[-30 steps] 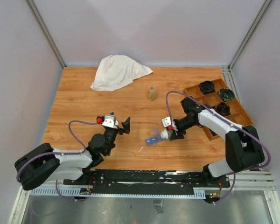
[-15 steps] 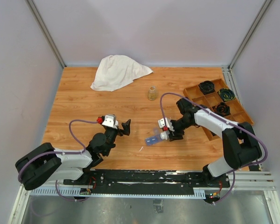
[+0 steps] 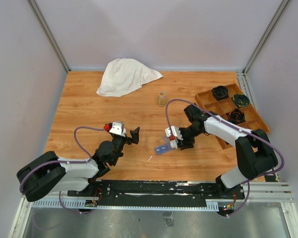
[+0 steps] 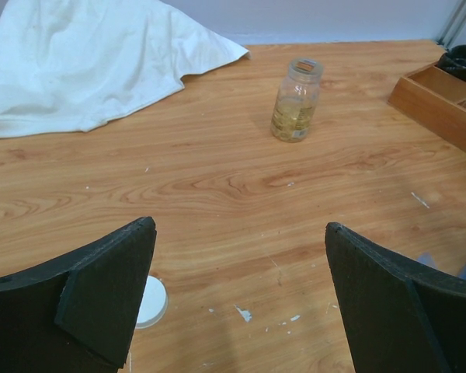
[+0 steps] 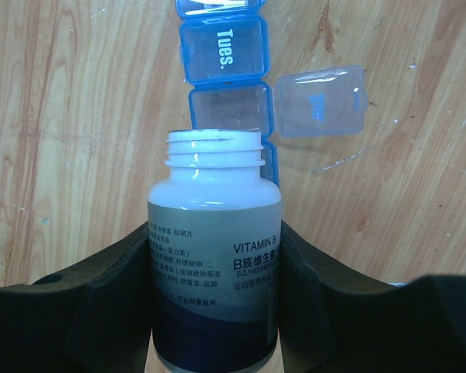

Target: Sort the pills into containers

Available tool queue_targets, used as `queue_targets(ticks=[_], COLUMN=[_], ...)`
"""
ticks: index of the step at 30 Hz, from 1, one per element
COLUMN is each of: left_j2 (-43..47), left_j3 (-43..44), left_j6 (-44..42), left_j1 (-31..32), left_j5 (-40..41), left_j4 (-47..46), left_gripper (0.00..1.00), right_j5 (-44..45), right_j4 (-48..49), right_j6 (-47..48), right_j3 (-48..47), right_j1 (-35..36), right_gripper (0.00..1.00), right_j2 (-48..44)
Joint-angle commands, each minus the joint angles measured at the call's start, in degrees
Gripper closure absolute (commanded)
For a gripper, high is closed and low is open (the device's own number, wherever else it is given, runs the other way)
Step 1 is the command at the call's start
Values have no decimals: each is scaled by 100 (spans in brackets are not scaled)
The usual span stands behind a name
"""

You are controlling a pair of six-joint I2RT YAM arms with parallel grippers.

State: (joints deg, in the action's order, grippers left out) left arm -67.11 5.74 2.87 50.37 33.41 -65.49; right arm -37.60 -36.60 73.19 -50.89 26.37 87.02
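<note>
My right hand (image 5: 216, 311) is pinching the white plastic vitamin bottle (image 5: 215, 194) round its labelled body. The cap is off, and the mouth is aimed at the narrow translucent blue plastic pill-organizer strip (image 5: 221, 54), which lies on the wooden worktop (image 3: 89, 109). One square compartment (image 5: 229, 110), just past the mouth, has its clear blue lid (image 5: 318, 99) flipped out to the side, and it looks empty. I can see no pills, so I judge they are inside the bottle.

The main risk is the pour. The mouth is nearly as wide as the compartment, so a steep tip could send several pills out at once. They could spill over the walls onto the worktop, or land on the closed "Tues." lid next door. The mouth also sits slightly off the opening's centre, towards my side of it, so pills could drop short. The strip is light and nothing pins it down, so a nudge from the bottle rim would slide it or knock the lid shut. My grip is on a smooth round body, which could twist as I tilt.

My left hand (image 4: 237, 260) is spread wide, holding nothing, well above the worktop and well apart from the strip. A small white round disc (image 4: 151, 301), probably the cap, lies on the worktop well below my fingers, out of their reach for now.
</note>
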Motion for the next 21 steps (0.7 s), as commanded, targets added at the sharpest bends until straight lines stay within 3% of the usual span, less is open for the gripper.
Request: queue_targets(ticks=[1, 21], left_j2=[-28, -60], left_j3=[129, 147], left_j6=[47, 48], left_j1=[-27, -27], left_j5=[34, 38], left_j4=[-60, -51], left_gripper=[1, 1], right_j5=[315, 763], right_j4=[10, 4], right_j6=[-194, -387], right_j3=[-188, -228], right_j1=[171, 450], right_gripper=[99, 99], right_j2=[58, 52])
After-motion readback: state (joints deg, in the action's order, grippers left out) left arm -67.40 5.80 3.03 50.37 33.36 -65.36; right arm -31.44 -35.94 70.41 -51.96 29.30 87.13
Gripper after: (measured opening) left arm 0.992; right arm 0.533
